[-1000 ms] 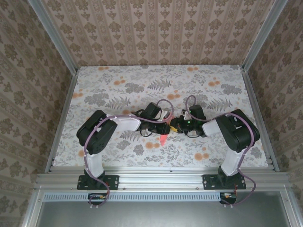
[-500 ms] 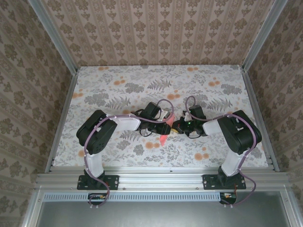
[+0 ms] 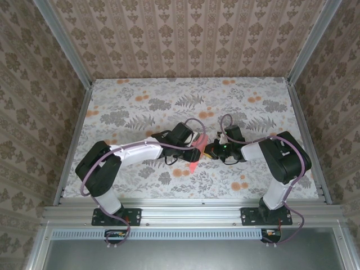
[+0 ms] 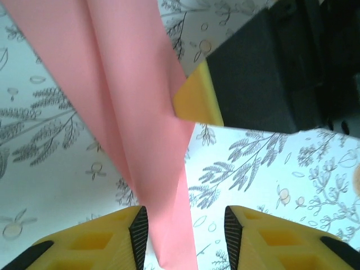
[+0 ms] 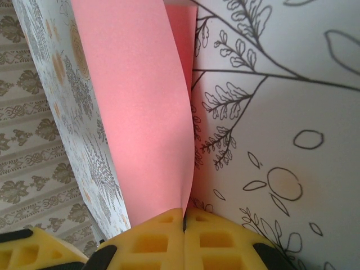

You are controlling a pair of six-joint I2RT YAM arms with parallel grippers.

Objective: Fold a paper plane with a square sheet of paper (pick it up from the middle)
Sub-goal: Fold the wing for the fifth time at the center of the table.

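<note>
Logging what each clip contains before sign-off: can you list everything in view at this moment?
paper plane: one, coral pink, folded slim, at the middle of the table between the two pincers
tablecloth: one, white with grey leaves and orange flowers, covering the table
wallpapered walls: three, beige with a brown pattern, around the table
metal rail: one, silver, along the near edge
left arm, right arm: two, black and white with purple cables, bases on the rail
left pincer: one, yellow fingers, jaws apart, paper running between them
right pincer: one, yellow fingers, shut on the paper plane
</note>
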